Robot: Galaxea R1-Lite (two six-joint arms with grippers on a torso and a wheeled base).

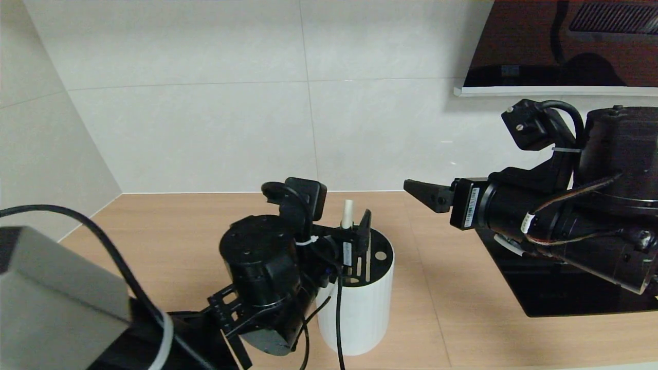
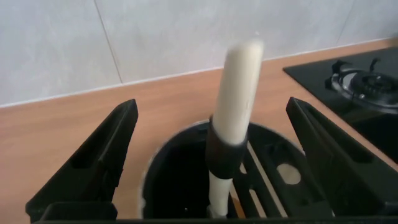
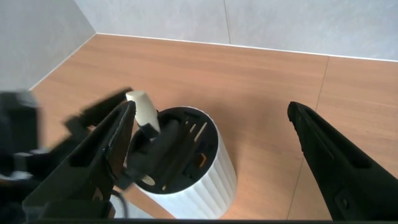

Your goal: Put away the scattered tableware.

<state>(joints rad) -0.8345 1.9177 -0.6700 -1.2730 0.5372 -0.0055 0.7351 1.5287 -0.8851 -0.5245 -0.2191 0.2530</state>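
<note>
Left gripper (image 2: 211,102) is spread wide, not touching the cream handle (image 2: 239,87) standing in the white holder (image 1: 360,308). It should lift straight up, no bumping. Right gripper (image 3: 210,107) is spread too.

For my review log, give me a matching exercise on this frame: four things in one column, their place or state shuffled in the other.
1 cream-handled utensil
2 left pincer
3 right pincer
4 cooktop

A black, set in the counter on the robot's right
B open, raised in the air, holding nothing
C standing in the white utensil holder
D open, flanking the handle without touching it

Pairs: 1-C, 2-D, 3-B, 4-A
</note>
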